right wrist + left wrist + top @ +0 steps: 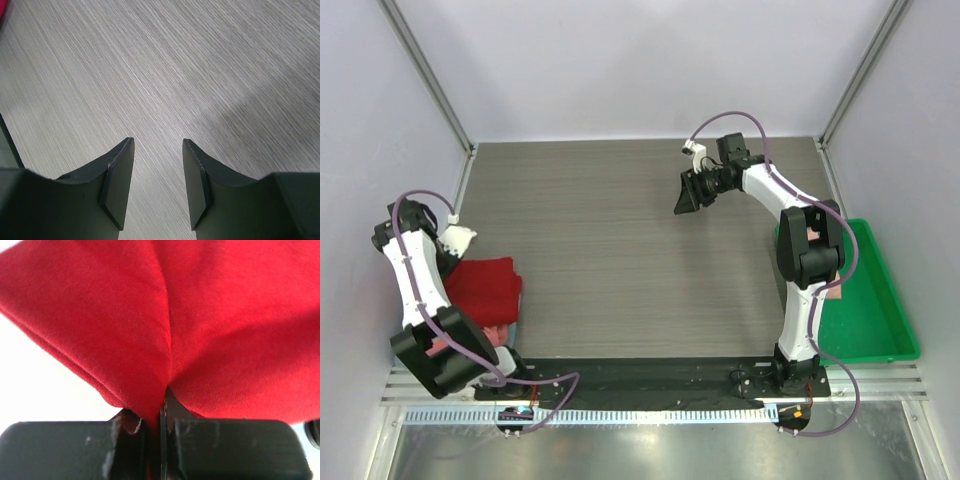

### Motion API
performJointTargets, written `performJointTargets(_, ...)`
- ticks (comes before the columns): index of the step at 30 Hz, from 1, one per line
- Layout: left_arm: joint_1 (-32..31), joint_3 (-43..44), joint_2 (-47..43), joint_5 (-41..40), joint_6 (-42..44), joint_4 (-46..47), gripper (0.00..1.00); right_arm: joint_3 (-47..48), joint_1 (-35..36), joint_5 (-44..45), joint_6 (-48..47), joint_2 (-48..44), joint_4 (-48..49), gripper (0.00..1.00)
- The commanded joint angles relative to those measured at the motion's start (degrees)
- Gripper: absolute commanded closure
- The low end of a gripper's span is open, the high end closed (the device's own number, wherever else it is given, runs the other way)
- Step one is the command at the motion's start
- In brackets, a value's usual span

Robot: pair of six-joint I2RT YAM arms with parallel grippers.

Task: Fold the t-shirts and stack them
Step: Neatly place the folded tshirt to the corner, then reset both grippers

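Cloth of a deep red fills the left wrist view, bunched into a crease where the left end effector (161, 407) is clenched on it, jaws nearly together with the fabric between them. From above, this red t-shirt (485, 287) lies as a folded block at the far left of the bench (620, 230), close beside the left arm. A strip of pink cloth (500, 333) shows at its near edge, seemingly underneath it. The step in hand looks like setting the folded red shirt onto the pile.

Toward the middle and back of the bench, the right end effector (157, 142) hangs over bare wood grain, released, its jaws apart with nothing between them. At the far right sits the green tray (880, 315), where a bit of pink shows behind the right arm; what it is cannot be told.

Next, the left arm would need to let go without dragging the top layer askew, then lift straight off. The right arm would likely have to swing back toward the tray for another shirt.
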Motion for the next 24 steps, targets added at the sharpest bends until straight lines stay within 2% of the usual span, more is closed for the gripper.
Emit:
performJointTargets(1,2.35,0.11,1.72,-3.09,2.36,5.16,1.0,2.18,0.37,-0.48,0.39,0.19,0.76,0.51)
performJointTargets(10,4.03,1.69,5.59,-4.76,3.24,9.03,0.99,2.44,0.72,0.13,1.79,0.89,1.46,0.52)
performJointTargets(11,4.03,2.13,6.29,-4.59,3.15,8.51,0.93,2.61,0.81,0.13,1.97,0.98,1.55,0.52)
performJointTargets(12,4.03,2.57,6.65,-4.41,2.28,8.16,0.84,2.79,0.72,-0.04,2.14,1.07,1.55,0.52)
performJointTargets(14,4.03,5.46,6.65,-2.14,0.87,7.01,0.5,2.79,0.81,0.13,2.15,0.72,1.55,0.51)
performJointTargets(16,3.76,10.71,5.25,1.64,-2.55,5.79,0.38,2.53,0.81,0.74,1.27,-0.59,1.55,0.51)
performJointTargets(17,3.41,12.75,4.81,5.05,-4.04,5.43,0.37,2.44,0.81,1.1,0.92,-1.3,1.55,0.5)
performJointTargets(19,-0.18,18.19,4.01,6.66,-9.82,5.69,0.32,1.3,0.81,3.46,0.21,-3.93,2.77,0.47)
performJointTargets(20,-1.93,19.61,3.75,7.27,-11.77,6.13,0.3,0.77,0.81,4.78,0.65,-4.9,3.65,0.41)
performJointTargets(21,-6.74,20.84,3.57,7.54,-14.23,6.74,0.28,-0.71,0.81,8.79,1.61,-6.13,4.88,0.37)
performJointTargets(22,-9.57,22.51,3.75,7.28,-18.87,8.75,0.18,-1.42,0.81,10.57,3.45,-7.88,7.41,0.31)
performJointTargets(23,-12.47,23.05,3.84,6.93,-21.52,10.07,0.13,-1.95,0.81,12.33,4.16,-8.77,8.31,0.09)
performJointTargets(24,-18.15,23.49,4.36,6.23,-23.72,11.39,0.01,-3.26,0.81,13.74,4.78,-9.56,9.1,0.01)
